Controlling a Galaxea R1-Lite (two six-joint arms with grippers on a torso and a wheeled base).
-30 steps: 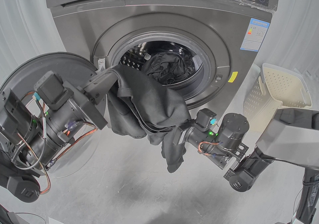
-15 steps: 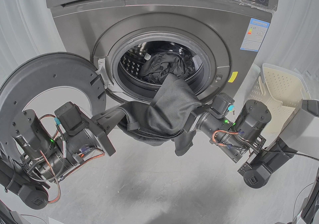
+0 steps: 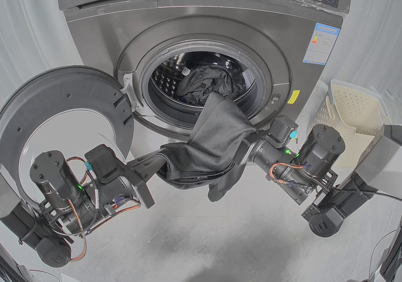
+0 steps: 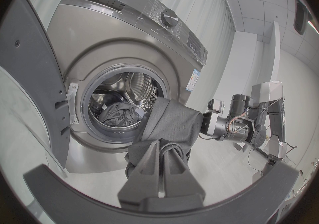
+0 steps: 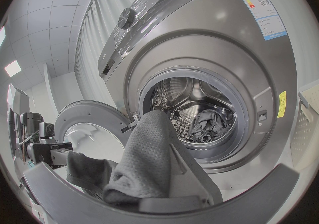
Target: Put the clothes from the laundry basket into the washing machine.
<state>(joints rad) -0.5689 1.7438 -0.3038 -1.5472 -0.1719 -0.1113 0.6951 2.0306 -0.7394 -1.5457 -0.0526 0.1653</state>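
Observation:
A dark grey garment [image 3: 213,136] hangs stretched between my two grippers in front of the washing machine [image 3: 251,32]. Its upper end is held up in front of the lower rim of the open drum. My left gripper [image 3: 161,160] is low at the left, shut on the garment's lower edge; in the left wrist view the cloth [image 4: 172,121] is pinched between the fingers [image 4: 148,165]. My right gripper [image 3: 245,144], just below the drum opening, is shut on the garment's other side, and the cloth [image 5: 146,155] is draped over it. Another dark garment [image 3: 205,80] lies inside the drum.
The round washer door [image 3: 63,98] stands swung open at the left, close behind my left arm. A cream perforated laundry basket [image 3: 356,115] stands on the floor at the right of the machine. Bare grey floor lies in front.
Both grippers moved the garment. The left dropped low and shifted right; the right rose to the drum rim. The garment's top is now held up in front of the drum.

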